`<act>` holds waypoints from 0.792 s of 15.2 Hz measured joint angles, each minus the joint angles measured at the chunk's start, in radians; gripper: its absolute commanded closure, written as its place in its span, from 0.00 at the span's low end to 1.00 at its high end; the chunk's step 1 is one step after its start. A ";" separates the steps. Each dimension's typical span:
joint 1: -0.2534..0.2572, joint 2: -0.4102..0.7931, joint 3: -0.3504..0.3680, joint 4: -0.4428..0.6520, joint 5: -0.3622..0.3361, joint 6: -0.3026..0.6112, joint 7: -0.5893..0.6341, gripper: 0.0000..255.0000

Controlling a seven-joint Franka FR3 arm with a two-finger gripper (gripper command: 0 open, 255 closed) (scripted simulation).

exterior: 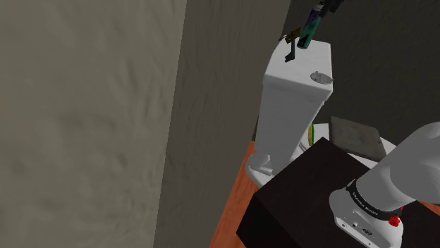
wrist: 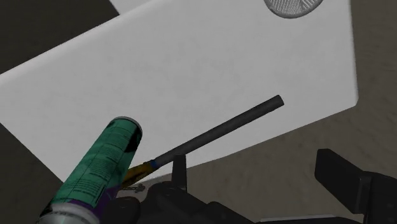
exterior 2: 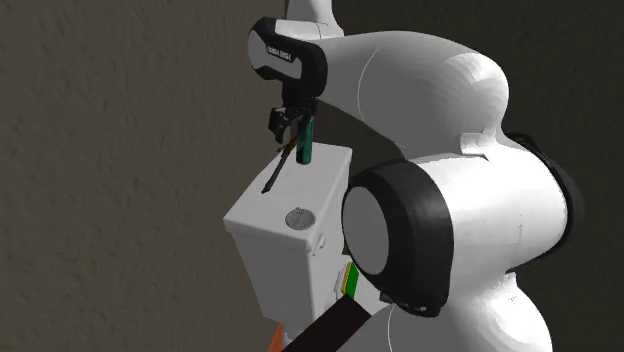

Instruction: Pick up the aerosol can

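Wrist view: green aerosol can (wrist: 102,168), upright, alongside one finger of the gripper (wrist: 254,170) and outside the gap; fingers spread apart, clasping nothing. Shoulder view: can at the far edge of the white tank lid (exterior: 296,70); contact with the lid cannot be told. Dark rod (wrist: 222,130) lies on the lid just beside the can; round grey button (wrist: 296,6) toward the opposite edge.

The tank lid (wrist: 210,70) is bare across its middle and open from above. A dark rod (wrist: 222,130) slants over one edge, with the upright aerosol can (wrist: 105,159) beside its end. A round button (wrist: 296,5) sits near the opposite edge. The wall (exterior 2: 120,120) stands close behind.
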 measured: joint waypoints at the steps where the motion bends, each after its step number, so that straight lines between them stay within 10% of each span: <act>1: 0.002 0.035 -0.021 0.034 0.022 0.004 -0.030 0.00; 7: -0.019 0.292 -0.149 0.312 0.216 -0.041 -0.234 0.00; 12: -0.135 0.554 -0.201 0.625 0.437 -0.153 -0.382 0.00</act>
